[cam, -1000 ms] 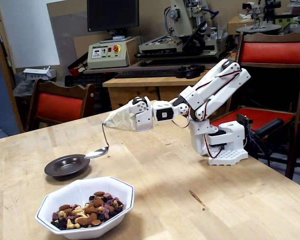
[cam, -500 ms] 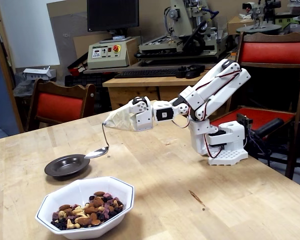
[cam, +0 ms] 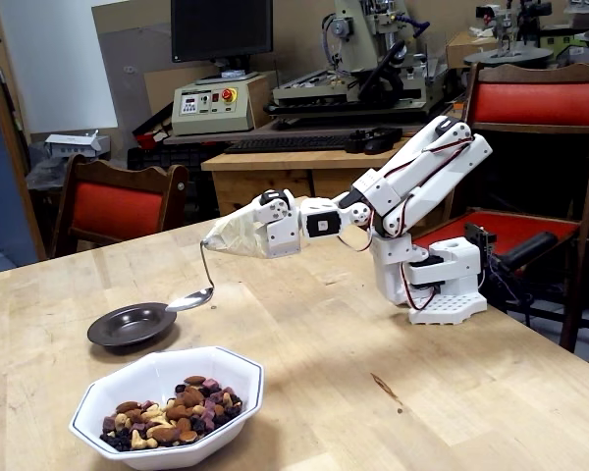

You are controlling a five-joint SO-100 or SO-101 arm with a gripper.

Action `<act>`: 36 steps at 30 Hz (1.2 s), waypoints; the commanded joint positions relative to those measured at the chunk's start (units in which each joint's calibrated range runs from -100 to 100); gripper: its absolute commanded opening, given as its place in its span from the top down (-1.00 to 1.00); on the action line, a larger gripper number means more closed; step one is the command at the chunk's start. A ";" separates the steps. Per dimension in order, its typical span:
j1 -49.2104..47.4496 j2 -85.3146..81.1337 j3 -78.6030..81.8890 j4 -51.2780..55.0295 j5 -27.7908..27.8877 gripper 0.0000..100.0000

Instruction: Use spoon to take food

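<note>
The white arm reaches leftward across the pale wooden surface (cam: 393, 392) in the fixed view, its base standing near the surface's far right edge. The end effector (cam: 216, 241) is wrapped in beige tape, so its fingers are hidden; whether they are apart or together cannot be told, though the spoon (cam: 198, 289) hangs from the taped tip and seems fixed there. The spoon's thin handle drops down from the tip and curves into the shiny bowl, which points left and sits level over the right rim of a small dark round dish (cam: 128, 325). The spoon's bowl looks empty, as far as this angle allows, and whether it touches the dish rim is unclear.

The food (cam: 169, 409), a mix of brown nuts, pale nuts and dark purple pieces, lies heaped in the near side of a white octagonal bowl (cam: 238, 377) at the front of the surface, nearer the camera than the dish and well apart from the spoon.

Behind the surface stand wooden chairs with red cushions (cam: 116, 208) and a workbench with a monitor (cam: 221, 29).
</note>
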 commanded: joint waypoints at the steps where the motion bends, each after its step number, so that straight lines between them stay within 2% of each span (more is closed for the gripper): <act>1: -0.38 -0.81 -0.28 -0.74 0.20 0.92; 7: -0.38 -0.72 -0.82 -0.74 0.20 0.92; 13: -0.45 0.31 -8.60 -0.11 0.20 0.92; 24: -0.45 17.51 -16.13 -1.06 0.20 0.91; 30: -0.45 23.41 -16.57 -7.93 0.54 0.91; 36: -0.45 25.21 -14.80 -14.97 4.15 0.91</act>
